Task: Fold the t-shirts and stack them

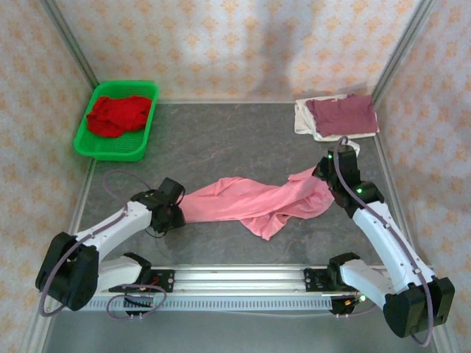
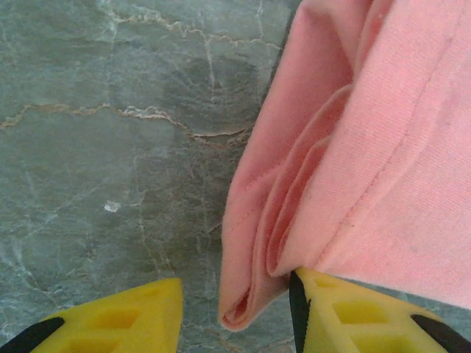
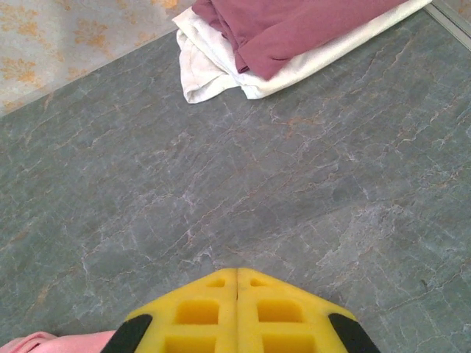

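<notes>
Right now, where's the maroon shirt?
The maroon shirt lies folded on the off-white shirt in the table's far right corner, top view, opposite the green basket.

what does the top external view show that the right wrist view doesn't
Top external, not right wrist: the green basket holding the red shirt, and the whole pink shirt running from the left hand to the right hand. Right wrist, not top external: the right hand's yellow fingers pressed together, seen close. Both: the maroon shirt on the off-white shirt, the grey table, some pink cloth.
</notes>
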Available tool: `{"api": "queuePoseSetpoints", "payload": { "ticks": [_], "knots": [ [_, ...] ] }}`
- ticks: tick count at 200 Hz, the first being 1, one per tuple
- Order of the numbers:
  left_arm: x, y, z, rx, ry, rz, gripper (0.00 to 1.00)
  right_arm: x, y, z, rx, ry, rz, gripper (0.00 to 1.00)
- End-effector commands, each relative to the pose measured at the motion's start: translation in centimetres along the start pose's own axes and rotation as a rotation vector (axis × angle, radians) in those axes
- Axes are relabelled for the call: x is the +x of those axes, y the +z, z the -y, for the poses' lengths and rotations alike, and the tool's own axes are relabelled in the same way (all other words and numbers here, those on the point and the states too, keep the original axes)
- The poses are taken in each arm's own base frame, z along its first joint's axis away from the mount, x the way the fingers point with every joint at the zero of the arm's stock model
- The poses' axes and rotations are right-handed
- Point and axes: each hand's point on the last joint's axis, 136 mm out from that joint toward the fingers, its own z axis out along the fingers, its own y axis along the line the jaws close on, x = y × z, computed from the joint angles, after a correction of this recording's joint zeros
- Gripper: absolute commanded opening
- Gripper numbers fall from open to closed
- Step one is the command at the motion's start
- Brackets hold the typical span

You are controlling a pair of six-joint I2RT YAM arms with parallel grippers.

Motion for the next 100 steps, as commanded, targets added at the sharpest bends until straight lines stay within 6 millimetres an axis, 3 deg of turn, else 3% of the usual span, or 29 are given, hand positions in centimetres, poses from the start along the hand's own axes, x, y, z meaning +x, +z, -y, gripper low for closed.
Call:
{"api": "queuePoseSetpoints", "payload": {
  "ticks": [1, 37, 50, 61, 78, 100],
  "knots": [
    [-1.5, 0.0, 0.2, -0.011, 0.014, 0.042, 0.41, -0.4, 0.1, 0.0, -0.004, 0.013, 0.018, 0.0],
    [-2.4, 0.4, 0.8, -0.009, 0.026, 0.05, 0.41, -0.2, 0.3, -0.1, -0.008, 0.02, 0.015, 0.0],
    [-2.6, 0.3, 1.1, 0.001, 0.027, 0.056, 0.24, -0.2, 0.4, -0.1, -0.008, 0.019, 0.013, 0.0],
    [-2.9, 0.1, 1.2, 0.002, 0.027, 0.066, 0.22, -0.2, 0.3, -0.2, -0.01, 0.019, 0.012, 0.0],
    [-3.3, -0.5, 1.1, -0.005, 0.028, 0.083, 0.1, -0.3, 0.3, -0.1, -0.006, 0.02, 0.015, 0.0],
    [-4.2, -2.5, 1.2, 0.011, 0.01, 0.114, 0.0, -0.7, -0.4, -0.1, -0.006, 0.018, 0.015, 0.0]
  ]
}}
